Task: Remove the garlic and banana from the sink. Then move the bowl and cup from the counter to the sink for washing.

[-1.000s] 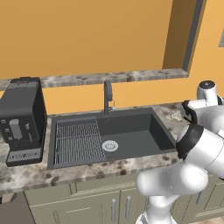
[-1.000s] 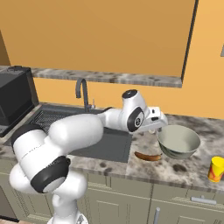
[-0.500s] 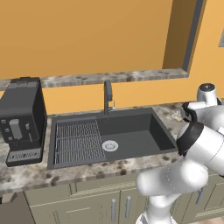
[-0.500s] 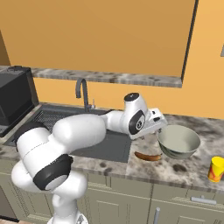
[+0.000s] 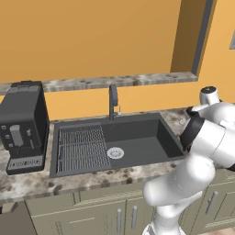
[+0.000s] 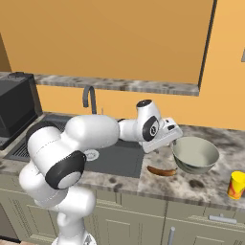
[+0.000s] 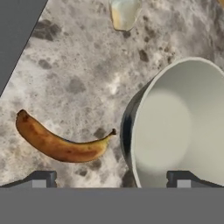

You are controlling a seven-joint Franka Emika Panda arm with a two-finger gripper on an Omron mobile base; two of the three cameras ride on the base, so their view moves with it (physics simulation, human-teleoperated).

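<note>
Hanging above the counter (image 6: 210,184) to the right of the sink (image 5: 137,142), the gripper (image 7: 111,177) has its jaws spread wide and nothing between them. In the hand view one dark fingertip (image 7: 41,178) stands on the counter side near the banana (image 7: 59,144), and the other fingertip (image 7: 183,178) lies over the pale inside of the bowl (image 7: 179,127), so the bowl's near rim falls between them without being clasped.

From the right base view the bowl (image 6: 195,154) sits on the speckled stone just right of the sink's right edge, grey outside and cream inside, with the white hand right at its left rim. The banana (image 6: 161,171) lies flat on the counter near its front edge, between the sink's right front corner and the bowl; in the hand view its stem tip comes very close to the bowl's wall, and I cannot tell whether they touch. The garlic (image 7: 124,13) rests farther back on the counter, well apart from the banana. The cup (image 6: 236,184), yellow with a red mark, stands upright near the counter's front edge, off to the right of the bowl.

A dark coffee machine (image 5: 23,126) stands on the counter left of the sink, and the faucet (image 5: 113,98) rises at the sink's back edge.
</note>
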